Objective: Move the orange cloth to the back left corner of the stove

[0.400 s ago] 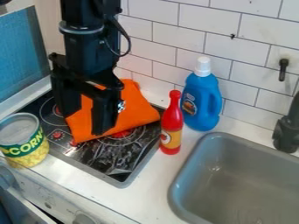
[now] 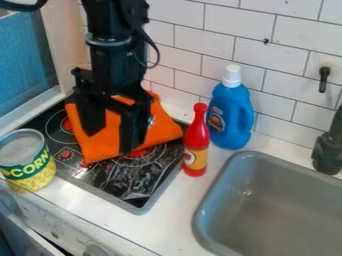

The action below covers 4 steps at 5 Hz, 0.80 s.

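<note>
Displaced slightly toward the right of the camera view since the earlier frame, the black gripper (image 2: pixel 111 142) hangs with its two fingers set wide apart, grasping nothing. Orange cloth (image 2: pixel 162 131), the thing nearest to it, lies folded over the rear part of the black stovetop (image 2: pixel 100 176) and shows between and on both sides of the fingers; whether they touch it cannot be told. At the stovetop's front left corner stands a corn can (image 2: pixel 28 162), upright. Just beside the stovetop's right edge is an upright red bottle (image 2: pixel 196 142); behind it and to its right, near the tiled wall (image 2: pixel 237 25), stands a blue bottle (image 2: pixel 230 115) with a white cap (image 2: pixel 232 75). Farther right, a grey sink (image 2: pixel 217 187) is set into the white counter (image 2: pixel 170 215), with a dark faucet (image 2: pixel 327 156) at its rear edge.
</note>
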### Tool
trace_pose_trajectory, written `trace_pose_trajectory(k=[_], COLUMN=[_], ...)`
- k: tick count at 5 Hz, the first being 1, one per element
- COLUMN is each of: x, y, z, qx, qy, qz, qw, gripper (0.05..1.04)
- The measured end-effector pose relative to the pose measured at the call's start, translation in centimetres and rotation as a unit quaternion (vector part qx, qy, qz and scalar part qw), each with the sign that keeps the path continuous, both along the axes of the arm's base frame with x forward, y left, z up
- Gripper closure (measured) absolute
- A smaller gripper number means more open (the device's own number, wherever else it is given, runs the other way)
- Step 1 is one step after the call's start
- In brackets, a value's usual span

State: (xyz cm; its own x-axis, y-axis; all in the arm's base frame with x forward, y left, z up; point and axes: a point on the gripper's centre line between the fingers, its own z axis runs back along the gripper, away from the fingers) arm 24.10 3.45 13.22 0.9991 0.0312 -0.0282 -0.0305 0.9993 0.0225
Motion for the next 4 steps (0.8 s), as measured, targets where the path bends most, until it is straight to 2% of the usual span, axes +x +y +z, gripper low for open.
trace_pose_trajectory(k=[1, 2, 3, 4], x=[2.7, 4.8, 6.6, 7.9], y=[1.9, 2.9, 4.1, 4.8], z=[-1.4, -3.3, -5.2, -6.6], qx=[0.006, 0.006, 0.000, 0.003], qy=[-0.012, -0.007, 0.005, 0.007], qz=[0.043, 0.085, 0.132, 0.188], qw=[0.9990, 0.9964, 0.9912, 0.9822], gripper=[0.083, 0.083, 0.083, 0.083])
